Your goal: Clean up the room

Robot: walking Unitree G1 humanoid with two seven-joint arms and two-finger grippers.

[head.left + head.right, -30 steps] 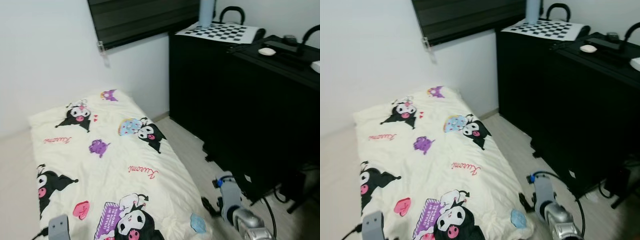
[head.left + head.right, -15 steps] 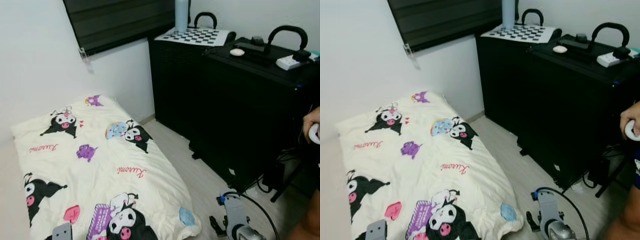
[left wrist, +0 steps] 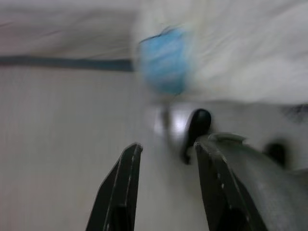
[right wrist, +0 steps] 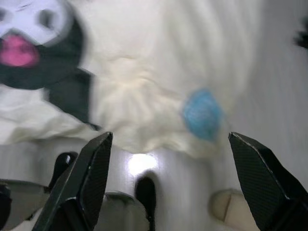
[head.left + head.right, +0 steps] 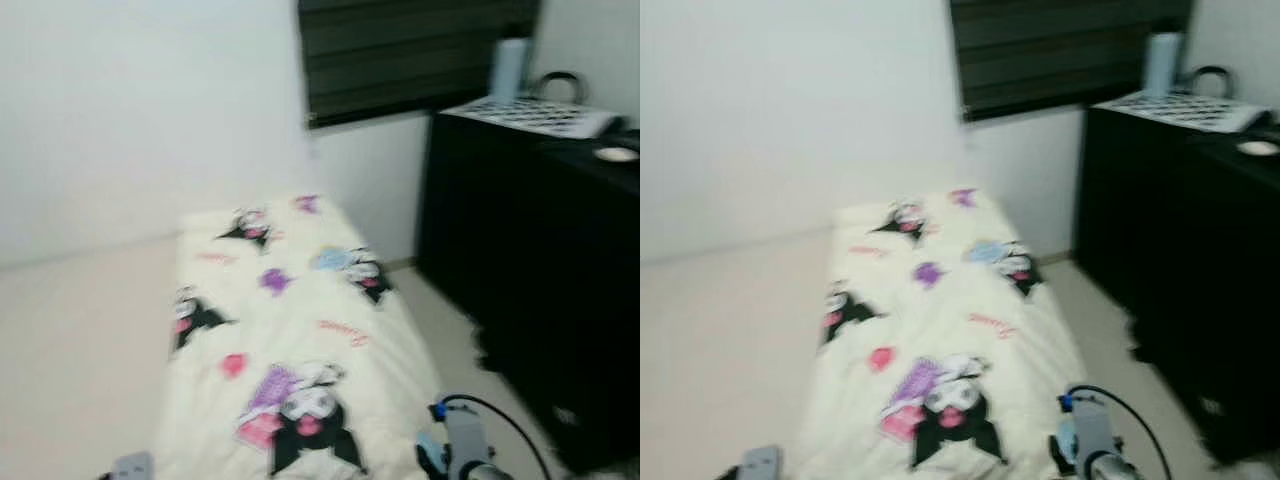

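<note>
A cream blanket (image 5: 290,300) printed with black, pink and purple cartoon figures lies spread flat on a bed, reaching from the wall towards me. The head views are blurred. Both arms hang low at its near end: the left arm (image 5: 132,465) by its near left corner, the right arm (image 5: 460,450) with a black cable by its near right corner. My left gripper (image 3: 168,144) is open above pale floor, close to the blanket's edge (image 3: 240,48) and a blue print patch (image 3: 163,60). My right gripper (image 4: 169,137) is open wide over the blanket's hem (image 4: 159,57) and a blue patch (image 4: 202,114).
Tall black cabinets (image 5: 540,280) stand along the right, close to the blanket. On them lie a checkerboard sheet (image 5: 530,113), a pale blue cylinder (image 5: 510,68) and a small white object (image 5: 615,153). A dark blind (image 5: 410,50) hangs on the white wall. Bare pale mattress (image 5: 80,340) spreads left.
The camera has swung left, so blanket and cabinets sit further right and the picture is blurred. A person's hand at the right edge is out of view. Both arms still hang low.
</note>
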